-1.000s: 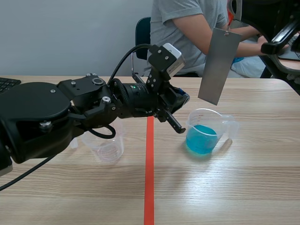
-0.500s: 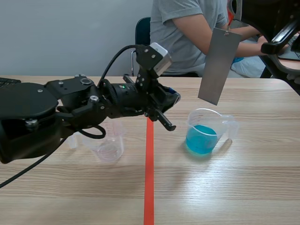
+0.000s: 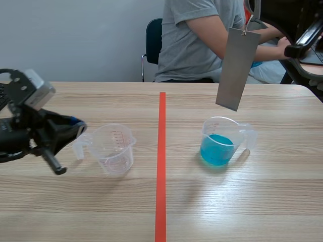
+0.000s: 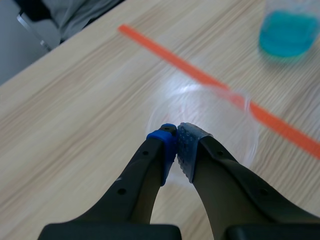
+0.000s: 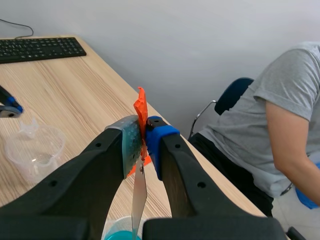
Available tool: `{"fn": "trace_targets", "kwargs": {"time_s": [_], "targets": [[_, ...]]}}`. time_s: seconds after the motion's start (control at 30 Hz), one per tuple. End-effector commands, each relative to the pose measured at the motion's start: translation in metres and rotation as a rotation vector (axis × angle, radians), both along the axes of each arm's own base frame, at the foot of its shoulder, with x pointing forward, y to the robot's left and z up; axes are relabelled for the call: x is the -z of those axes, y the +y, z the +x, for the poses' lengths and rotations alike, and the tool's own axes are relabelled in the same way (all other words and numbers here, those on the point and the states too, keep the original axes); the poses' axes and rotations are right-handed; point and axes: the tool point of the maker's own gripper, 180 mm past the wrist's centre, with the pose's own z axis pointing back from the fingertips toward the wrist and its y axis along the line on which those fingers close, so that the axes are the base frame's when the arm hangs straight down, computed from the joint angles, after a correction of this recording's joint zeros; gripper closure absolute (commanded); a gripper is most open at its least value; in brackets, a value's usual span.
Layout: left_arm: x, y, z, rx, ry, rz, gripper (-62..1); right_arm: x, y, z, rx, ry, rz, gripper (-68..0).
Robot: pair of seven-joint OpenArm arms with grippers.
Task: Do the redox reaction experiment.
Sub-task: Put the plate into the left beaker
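My left jaws are pressed together on nothing, well above the left part of the wooden bench (image 3: 252, 201), just beside the handle of an empty clear plastic measuring cup (image 3: 115, 148) (image 4: 205, 125). That cup stands left of the orange-red tape line (image 3: 161, 166) that runs down the middle of the bench. Right of the line stands a clear plastic cup of blue liquid (image 3: 222, 141) (image 4: 287, 30). My right jaws, held high, pinch an orange tag (image 5: 141, 107) from which a flat grey metal strip (image 3: 236, 68) (image 5: 139, 200) hangs over the blue cup, its lower end above the rim. A person in a grey shirt (image 3: 197, 35) sits at the far edge.
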Motion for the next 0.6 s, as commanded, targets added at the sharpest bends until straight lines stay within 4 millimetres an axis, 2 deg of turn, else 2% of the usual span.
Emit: {"fn": "trace_targets", "kwargs": {"time_s": [0.0,0.17,0.27,0.47,0.57], "targets": [[0.002,0.010,-0.009,-0.032,0.012,-0.009,-3.6,-0.009,0.005,-0.002,-0.033,-0.029,-0.004,-1.7],[0.025,0.066,-0.041,-0.186,0.087,0.063,-3.6,-0.009,0.018,-0.005,-0.078,-0.032,0.003,-1.7],[0.039,0.094,-0.067,-0.262,0.142,0.104,-3.6,-0.011,0.026,-0.005,-0.098,-0.036,0.009,-1.7],[0.062,0.134,-0.124,-0.409,0.249,0.152,-3.6,-0.021,0.045,-0.002,-0.134,-0.061,0.027,-1.7],[0.072,0.147,-0.153,-0.495,0.299,0.166,-3.6,-0.027,0.058,-0.002,-0.159,-0.075,0.040,-1.7]]}}
